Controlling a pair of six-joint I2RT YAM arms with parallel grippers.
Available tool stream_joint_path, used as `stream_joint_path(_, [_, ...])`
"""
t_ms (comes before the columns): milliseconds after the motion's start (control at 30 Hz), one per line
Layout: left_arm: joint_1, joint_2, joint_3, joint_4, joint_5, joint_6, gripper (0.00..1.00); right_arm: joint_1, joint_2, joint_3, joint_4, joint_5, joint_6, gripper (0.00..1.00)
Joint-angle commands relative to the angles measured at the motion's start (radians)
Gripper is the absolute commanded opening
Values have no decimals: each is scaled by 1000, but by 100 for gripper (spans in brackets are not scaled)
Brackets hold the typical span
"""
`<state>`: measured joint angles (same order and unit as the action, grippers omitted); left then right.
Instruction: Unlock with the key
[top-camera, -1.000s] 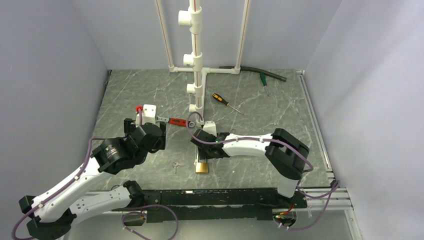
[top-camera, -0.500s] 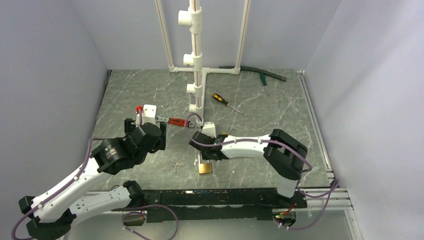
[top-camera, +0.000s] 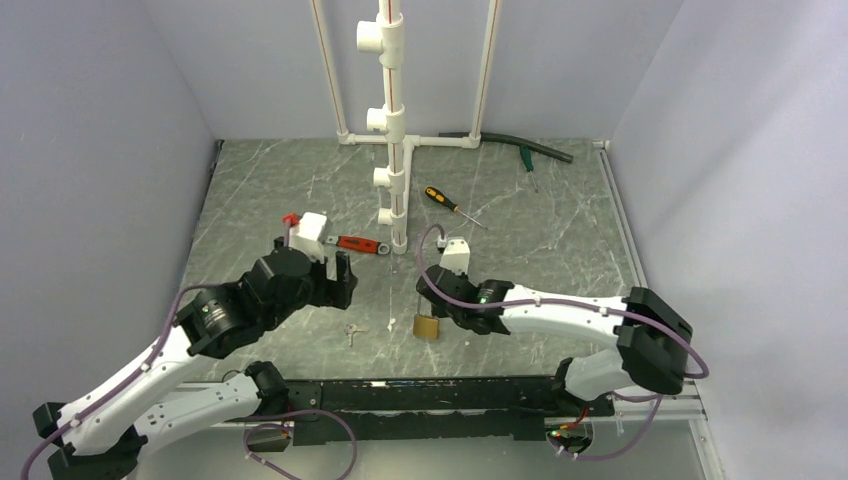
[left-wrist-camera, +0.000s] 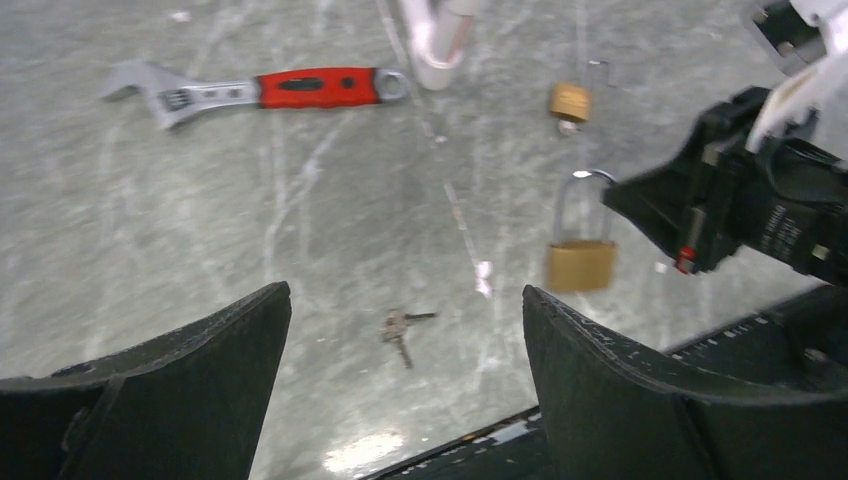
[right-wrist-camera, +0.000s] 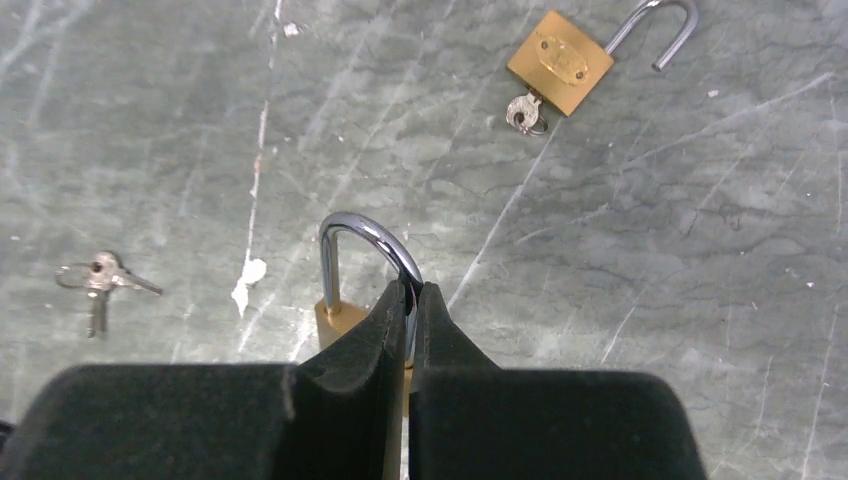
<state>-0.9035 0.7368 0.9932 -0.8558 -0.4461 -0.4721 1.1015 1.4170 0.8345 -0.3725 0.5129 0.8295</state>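
The key (top-camera: 351, 332), a tiny silver-grey key on a ring, lies flat on the marble table near the front edge. In the left wrist view the key (left-wrist-camera: 400, 325) sits below and between my wide-open left gripper (left-wrist-camera: 405, 293); nothing is held. My right gripper (right-wrist-camera: 410, 292) is shut on the chrome shackle (right-wrist-camera: 352, 233) of the larger brass padlock (top-camera: 427, 327), which is held upright to the right of the key. The right wrist view shows the key (right-wrist-camera: 98, 280) at far left. Black fingers (right-wrist-camera: 350, 380) hide most of the padlock's body.
A smaller brass padlock (right-wrist-camera: 560, 62) lies with its shackle open and a key in it, beyond the right gripper. A red-handled wrench (top-camera: 358, 243), a black-and-orange screwdriver (top-camera: 443, 200), a white pipe stand (top-camera: 393, 120) and a black hose (top-camera: 510, 145) lie farther back.
My right gripper has shut on the larger padlock's shackle and carried it a little right, the arm swinging out. My left gripper has moved right, toward the key, still open.
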Motion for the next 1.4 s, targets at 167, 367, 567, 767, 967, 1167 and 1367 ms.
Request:
stream_joint_path(167, [2, 94, -198, 505, 371, 30, 87, 4, -202, -97, 195, 73, -69, 0])
stream_joint_path(367, [3, 161, -301, 737, 444, 114, 86, 4, -289, -175, 289, 43, -155, 0])
stream_joint_path(567, [3, 231, -382, 933, 467, 175, 84, 4, -347, -218, 345, -3, -214, 0])
stream_joint_path(767, [2, 332, -399, 1027, 400, 174, 78, 4, -352, -224, 356, -27, -250, 0])
stream_joint_path(967, [3, 472, -413, 1138, 389, 166, 69, 4, -329, -212, 356, -36, -250, 0])
stream_joint_path(1167, [3, 560, -413, 1216, 407, 149, 63, 4, -322, -206, 354, -34, -250, 0])
stream_joint_path(1367, [3, 620, -417, 1280, 425, 129, 59, 4, -310, -199, 358, -43, -250, 0])
